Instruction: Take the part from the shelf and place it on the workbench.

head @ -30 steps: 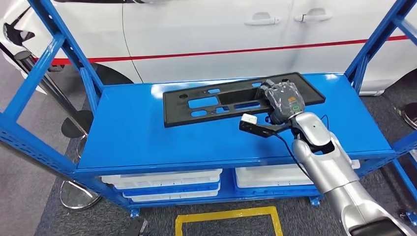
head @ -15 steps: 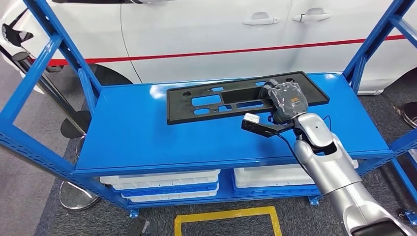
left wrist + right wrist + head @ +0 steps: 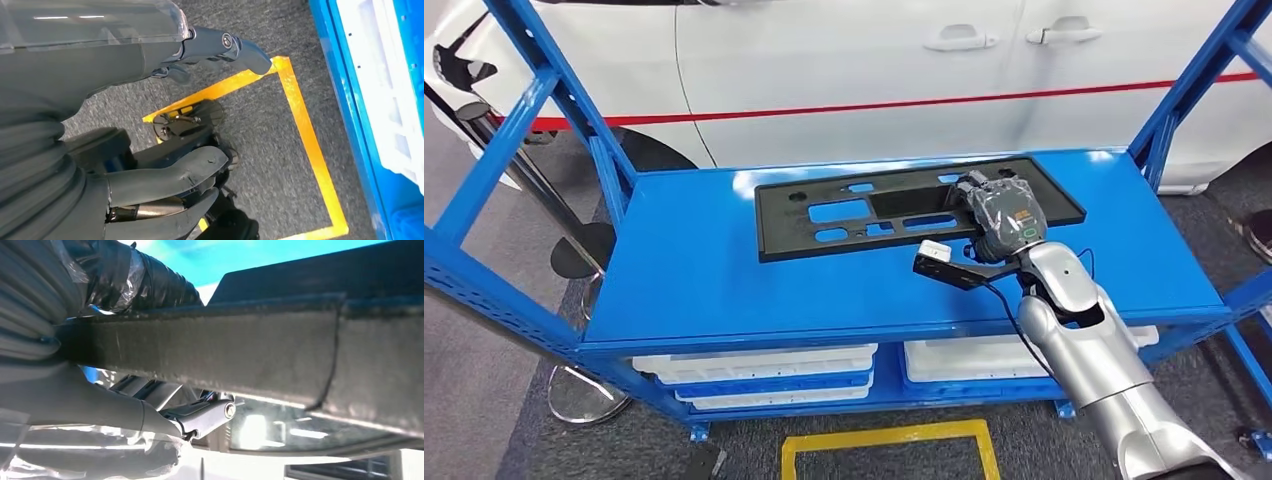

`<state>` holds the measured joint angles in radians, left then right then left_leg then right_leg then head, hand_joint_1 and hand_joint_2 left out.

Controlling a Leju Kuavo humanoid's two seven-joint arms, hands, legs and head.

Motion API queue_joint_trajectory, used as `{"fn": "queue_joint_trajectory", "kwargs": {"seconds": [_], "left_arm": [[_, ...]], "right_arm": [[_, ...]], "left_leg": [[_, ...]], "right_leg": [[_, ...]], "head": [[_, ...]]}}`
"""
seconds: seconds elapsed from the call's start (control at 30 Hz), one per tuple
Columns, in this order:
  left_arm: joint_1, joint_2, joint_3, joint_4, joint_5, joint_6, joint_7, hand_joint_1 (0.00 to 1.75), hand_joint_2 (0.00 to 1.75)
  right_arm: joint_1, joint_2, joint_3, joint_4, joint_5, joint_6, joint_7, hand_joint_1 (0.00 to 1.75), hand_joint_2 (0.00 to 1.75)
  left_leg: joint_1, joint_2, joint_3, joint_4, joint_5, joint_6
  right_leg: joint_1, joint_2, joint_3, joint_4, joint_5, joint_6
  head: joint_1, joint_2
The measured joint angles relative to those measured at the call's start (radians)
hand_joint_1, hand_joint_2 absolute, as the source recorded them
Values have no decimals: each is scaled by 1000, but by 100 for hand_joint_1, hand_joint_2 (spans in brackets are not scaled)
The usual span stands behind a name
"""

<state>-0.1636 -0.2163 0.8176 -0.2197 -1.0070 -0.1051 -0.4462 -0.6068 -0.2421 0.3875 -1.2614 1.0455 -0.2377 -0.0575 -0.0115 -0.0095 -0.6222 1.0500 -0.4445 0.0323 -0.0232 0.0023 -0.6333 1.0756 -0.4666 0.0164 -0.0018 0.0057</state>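
Shelf (image 3: 684, 280) top holds the black part (image 3: 844, 210), long flat panel with cutouts, stretching out left of the right hand (image 3: 1002, 212). Right hand sits on the part's right end, fingers wrapped over its edge; wrist view shows the thumb under the panel edge, so clamped on the part. Left hand (image 3: 165, 185) hangs by the floor, fingers apart, holding nothing. Step: grasp made, lift not yet done. Next likely: raise the part level, clear the blue uprights, carry it to the workbench.

Bright even light, glare on the shelf (image 3: 724, 270) (near its back edge), blurry right wrist view
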Motion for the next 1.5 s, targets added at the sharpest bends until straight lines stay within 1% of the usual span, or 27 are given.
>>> {"fn": "queue_joint_trajectory", "kwargs": {"seconds": [0.07, 0.13, 0.23, 0.27, 0.3, 0.33, 0.4, 0.43, 0.47, 0.53, 0.6, 0.67, 0.73, 0.77, 0.8, 0.83, 0.9, 0.97, 1.07, 1.13, 1.17, 1.23, 1.27, 1.3, 1.33, 1.43, 1.5], "left_arm": [[1, 0, 0, 0, -2, 4, 2, 0, 175], [1, 0, -1, 0, -2, 9, 3, 0, 175], [2, 0, -1, 0, -2, 16, 3, 0, 175], [2, 0, -2, 0, -3, 18, 3, 0, 175], [2, 0, -2, 0, -5, 20, 4, 0, 175], [2, 0, -3, 0, -6, 22, 4, 0, 175], [2, 0, -5, 0, -8, 25, 5, 0, 175], [1, 0, -6, 0, -8, 26, 5, 0, 175], [0, 0, -7, 0, -8, 26, 5, 0, 175], [0, 0, -9, 0, -8, 27, 6, 0, 175], [2, 0, -11, 0, -8, 28, 6, 0, 175], [1, -1, -12, 0, -8, 28, 6, 0, 175], [0, -2, -13, 0, -9, 28, 6, 0, 175], [1, -2, -13, 0, -9, 28, 6, 0, 175], [1, -2, -13, 0, -9, 28, 6, 0, 175], [2, -2, -13, 0, -8, 28, 6, 0, 175], [4, -3, -13, 0, -7, 30, 6, 0, 175], [5, -4, -13, 0, -3, 33, 6, 0, 175], [8, -2, -13, 0, 2, 38, 6, 0, 175], [11, -1, -13, 0, 7, 42, 5, 0, 175], [11, 0, -13, 0, 10, 43, 4, 0, 175], [13, 0, -13, 0, 15, 46, 3, 0, 175], [15, 0, -13, 0, 17, 48, 3, 0, 175], [17, 0, -13, 0, 19, 50, 3, 0, 175], [18, 0, -13, 0, 20, 52, 3, 0, 175], [18, 1, -11, 0, 23, 55, -2, 0, 175], [19, 2, -10, 0, 26, 59, -9, 0, 175]], "right_arm": [[14, 1, -8, -8, 0, -9, -5, 175, 0], [26, 3, -17, -22, 0, -21, -9, 175, 0], [44, 6, -29, -46, -4, -38, -15, 175, 0], [53, 6, -32, -53, -7, -44, -19, 175, 0], [63, 8, -37, -60, -13, -52, -25, 175, 0], [73, 10, -44, -69, -21, -63, -32, 175, 0], [86, 16, -60, -92, -37, -87, -44, 175, 0], [89, 19, -67, -103, -41, -96, -47, 175, 0], [91, 21, -72, -111, -43, -101, -48, 175, 0], [98, 22, -78, -120, -45, -105, -50, 175, 0], [106, 23, -81, -126, -45, -105, -51, 175, 0], [109, 24, -86, -133, -47, -105, -53, 175, 0], [114, 25, -90, -135, -52, -105, -55, 175, 0], [118, 25, -92, -135, -55, -106, -58, 175, 0], [123, 25, -93, -136, -62, -110, -62, 175, 0], [128, 25, -95, -140, -72, -116, -69, 175, 0], [138, 26, -104, -165, -105, -142, -90, 175, 0], [151, 27, -120, -207, -150, -171, -111, 175, 0], [175, 27, -152, -271, -209, -180, -128, 175, 0], [193, 27, -176, -309, -247, -180, -146, 175, 0], [203, 27, -190, -329, -267, -180, -158, 175, 0], [225, 27, -219, -362, -302, -182, -180, 175, 0], [239, 27, -231, -376, -316, -185, -191, 175, 0], [255, 27, -242, -391, -329, -190, -201, 175, 0], [273, 27, -251, -407, -340, -196, -211, 175, 0], [326, 28, -278, -458, -374, -223, -247, 175, 0], [368, 29, -300, -490, -400, -244, -272, 175, 0]], "left_leg": [[3, 0, -2, 5, -4, -6], [6, 2, -19, 46, -32, -16], [12, 3, -98, 215, -110, -28], [14, 3, -119, 256, -119, -28], [14, 3, -125, 262, -109, -26], [13, 3, -113, 232, -83, -21], [7, 3, -54, 106, -20, -7], [3, 3, -27, 49, -1, -1], [-2, 3, -9, 12, 6, 4], [-8, 2, 1, -11, 6, 10], [-4, 2, 12, -36, 19, 17], [0, 4, 25, -60, 31, 24], [-2, 5, 26, -61, 32, 28], [-2, 5, 25, -59, 31, 29], [-2, 4, 25, -55, 29, 30], [-1, 3, 24, -50, 26, 28], [2, 2, 18, -31, 14, 20], [1, 0, 7, -5, 1, 8], [0, 0, -1, 8, -7, -3], [3, 1, -10, 33, -28, -12], [6, 2, -25, 71, -53, -18], [11, 3, -75, 189, -112, -27], [13, 3, -99, 241, -130, -28], [14, 3, -110, 264, -131, -27], [14, 3, -104, 252, -114, -25], [8, 3, -17, 74, -30, -8], [0, 2, 18, 4, -17, 0]], "right_leg": [[0, 1, -1, -1, 3, -11], [-1, 0, 1, -4, 4, -21], [2, -1, 3, -5, 3, -29], [3, -1, 4, -5, 3, -30], [5, -1, 4, -5, 2, -30], [6, -1, 5, -5, 2, -30], [7, -1, 6, -6, 2, -30], [7, 0, 6, -7, 2, -28], [5, 0, 6, -9, 3, -25], [2, 0, 7, -16, 7, -14], [1, -1, 8, -16, 3, -5], [2, -1, -16, 40, -35, -1], [2, -1, -69, 153, -90, 2], [1, -1, -91, 197, -103, 5], [-1, -1, -99, 213, -98, 8], [-4, -2, -90, 192, -76, 12], [-9, -2, -37, 85, -21, 18], [-9, 1, -3, 13, -1, 12], [-3, 4, -2, 7, -4, -8], [-5, 3, 1, 2, -1, -19], [-5, 1, 3, 0, 0, -22], [-3, -1, 4, -1, -1, -26], [-1, -1, 5, -1, -1, -27], [0, -2, 5, -1, -2, -28], [1, -2, 6, -1, -2, -28], [3, -1, 9, -3, -3, -26], [2, -2, 10, -8, -1, -19]], "head": [[0, 0], [0, 0], [0, 0], [0, 0], [0, 0], [0, 0], [0, 0], [0, 0], [0, 0], [0, 0], [0, 0], [0, 0], [0, 0], [0, 0], [0, 0], [0, 0], [0, 0], [0, 0], [-1, 0], [-1, 0], [-1, 0], [-1, 0], [-1, 0], [-1, 0], [-1, 0], [-1, 0], [-1, 0]]}}
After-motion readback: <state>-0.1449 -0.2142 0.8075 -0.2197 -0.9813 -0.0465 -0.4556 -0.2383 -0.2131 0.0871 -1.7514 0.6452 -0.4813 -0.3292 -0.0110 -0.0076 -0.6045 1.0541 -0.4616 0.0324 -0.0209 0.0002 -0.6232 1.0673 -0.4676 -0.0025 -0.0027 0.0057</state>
